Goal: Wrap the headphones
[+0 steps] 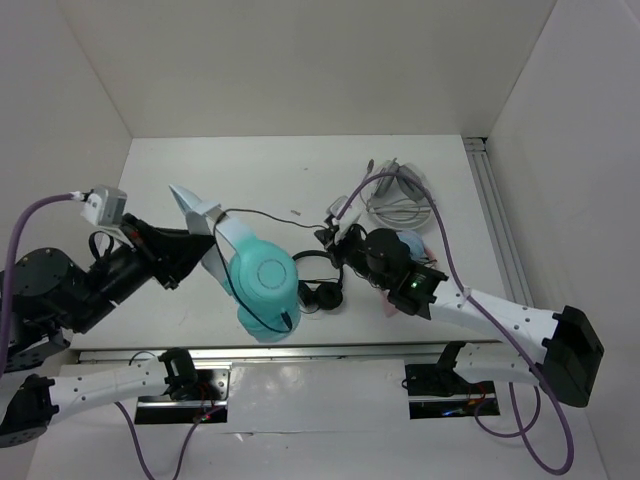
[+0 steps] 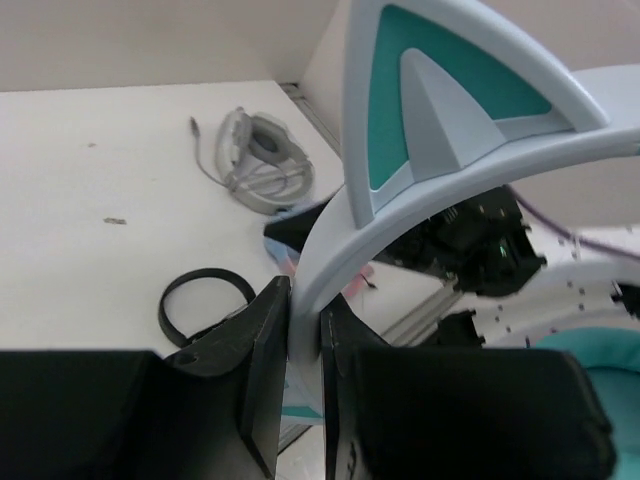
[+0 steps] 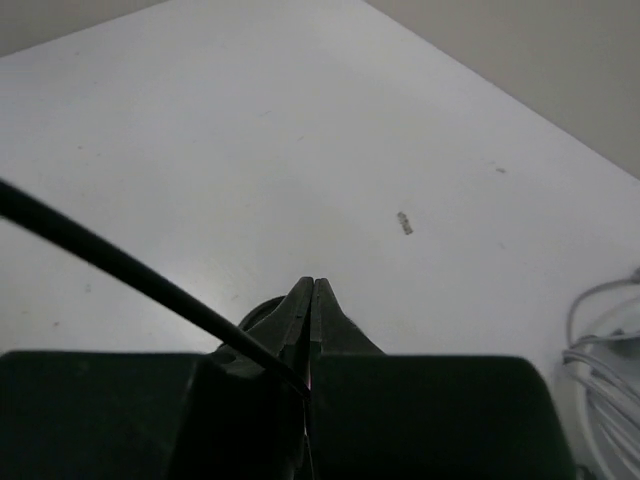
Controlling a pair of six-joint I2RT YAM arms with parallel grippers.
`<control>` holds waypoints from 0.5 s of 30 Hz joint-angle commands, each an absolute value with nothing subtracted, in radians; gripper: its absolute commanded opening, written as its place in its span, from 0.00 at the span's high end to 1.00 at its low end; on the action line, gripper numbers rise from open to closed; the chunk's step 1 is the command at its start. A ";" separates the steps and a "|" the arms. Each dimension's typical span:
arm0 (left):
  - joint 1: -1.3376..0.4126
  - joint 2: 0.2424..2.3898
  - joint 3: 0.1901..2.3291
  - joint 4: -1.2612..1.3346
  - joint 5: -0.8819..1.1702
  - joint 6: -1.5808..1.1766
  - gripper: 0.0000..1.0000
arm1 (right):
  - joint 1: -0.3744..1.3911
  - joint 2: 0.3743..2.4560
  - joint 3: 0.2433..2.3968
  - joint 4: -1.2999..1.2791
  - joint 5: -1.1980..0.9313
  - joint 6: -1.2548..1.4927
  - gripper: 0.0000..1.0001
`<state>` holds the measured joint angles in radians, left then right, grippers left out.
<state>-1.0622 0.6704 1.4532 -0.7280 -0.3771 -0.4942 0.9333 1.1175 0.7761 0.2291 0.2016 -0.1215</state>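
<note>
The teal headphones hang above the bench, left of centre in the top view, with the cat ears toward the upper left. The left end effector pinches the white headband. The right end effector is pressed together on the thin dark cable. A good wrap likely needs that cable taut, led round the headband in close turns and kept clear of the small black pair.

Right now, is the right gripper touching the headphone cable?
Touching. Right wrist view shows the right gripper shut on the thin dark cable, pinched between its fingers.
</note>
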 commanded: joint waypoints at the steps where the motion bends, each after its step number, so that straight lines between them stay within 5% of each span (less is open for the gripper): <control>1: -1.065 0.647 1.499 -0.580 -0.621 -0.713 1.00 | 0.928 1.152 0.733 0.429 0.033 -0.074 0.95; 15: -1.065 0.758 1.500 -0.637 -1.057 -0.983 1.00 | 1.093 1.137 0.695 0.509 -0.287 -0.011 0.95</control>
<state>-1.0622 0.7364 1.4830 -0.7399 -0.9127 -0.8734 1.0489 1.1793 0.7078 0.4061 -0.1997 -0.0227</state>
